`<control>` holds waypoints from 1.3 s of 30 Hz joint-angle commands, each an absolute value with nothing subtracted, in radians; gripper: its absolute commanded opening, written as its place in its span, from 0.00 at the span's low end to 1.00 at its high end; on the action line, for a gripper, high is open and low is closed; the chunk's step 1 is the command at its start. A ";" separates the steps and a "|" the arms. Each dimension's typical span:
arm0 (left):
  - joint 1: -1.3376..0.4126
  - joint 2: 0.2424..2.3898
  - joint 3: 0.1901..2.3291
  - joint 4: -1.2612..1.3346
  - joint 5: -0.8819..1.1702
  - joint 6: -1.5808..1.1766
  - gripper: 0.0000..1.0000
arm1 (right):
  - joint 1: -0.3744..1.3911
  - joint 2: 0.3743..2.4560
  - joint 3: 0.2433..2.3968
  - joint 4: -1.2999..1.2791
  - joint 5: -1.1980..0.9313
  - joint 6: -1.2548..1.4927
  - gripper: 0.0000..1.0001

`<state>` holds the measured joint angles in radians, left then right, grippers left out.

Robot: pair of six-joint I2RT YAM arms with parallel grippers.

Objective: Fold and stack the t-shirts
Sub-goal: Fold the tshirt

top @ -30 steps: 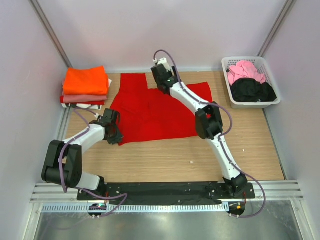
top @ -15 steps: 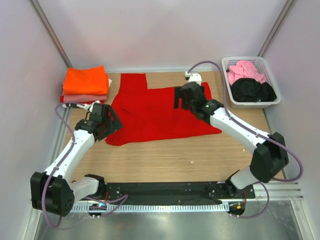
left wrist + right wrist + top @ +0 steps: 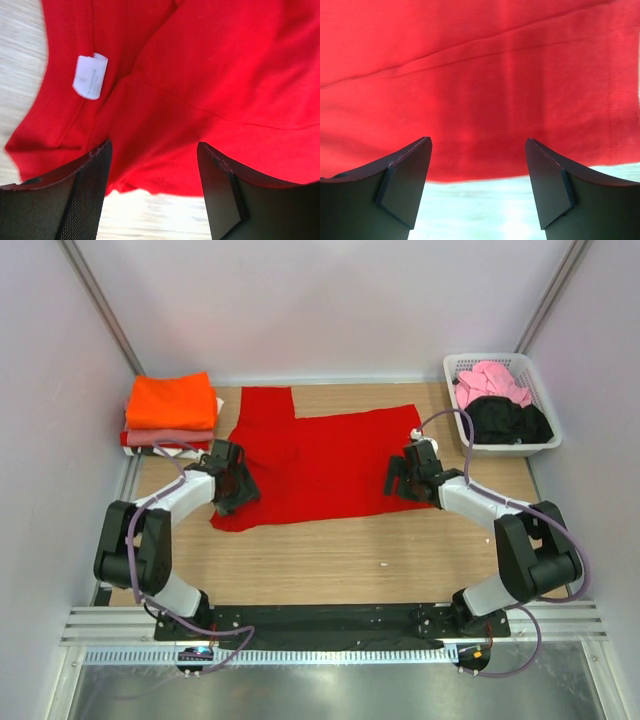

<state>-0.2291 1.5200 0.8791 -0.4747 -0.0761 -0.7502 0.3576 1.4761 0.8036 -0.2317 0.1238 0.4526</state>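
Observation:
A bright red t-shirt (image 3: 315, 465) lies spread flat on the wooden table, its collar end to the left. My left gripper (image 3: 238, 490) hovers open over that collar end. In the left wrist view its jaws (image 3: 155, 170) straddle the shirt's near edge, the white neck label (image 3: 90, 76) just beyond. My right gripper (image 3: 402, 480) stands open over the shirt's near right edge. In the right wrist view (image 3: 477, 165) the red cloth (image 3: 480, 75) and its hem lie between and beyond the fingers, held by neither.
At the back left is a stack of folded shirts, orange (image 3: 172, 400) on top and salmon-pink (image 3: 165, 437) under it. At the back right a white slatted basket (image 3: 487, 358) holds a pink shirt (image 3: 490, 380) and a black one (image 3: 505, 420).
My left gripper has gone from shut to open at the shirt's left near corner. My right arm has swung from the shirt's far edge back to its near right edge.

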 commanded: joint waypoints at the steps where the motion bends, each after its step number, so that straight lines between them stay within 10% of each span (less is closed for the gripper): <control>1: -0.235 1.565 0.885 -0.413 -0.052 -0.726 0.69 | 0.322 1.520 0.772 -0.137 0.107 0.498 0.80; 24: -0.299 1.215 0.710 -0.649 -0.103 -0.782 0.76 | 0.322 1.094 0.526 -0.423 0.196 0.816 0.94; 34: -0.290 1.467 1.306 -0.615 -0.221 -0.615 0.96 | 0.324 0.999 0.775 -0.512 0.216 0.628 0.96; 39: -0.189 1.836 1.705 -0.653 -0.184 -0.586 0.89 | 0.324 0.951 0.761 -0.532 0.161 0.611 0.96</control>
<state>-0.2520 1.6798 1.5761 -0.6426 -0.1711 -0.6334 0.3210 0.9852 0.7559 -0.4934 0.1902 0.6548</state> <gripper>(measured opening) 0.894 0.960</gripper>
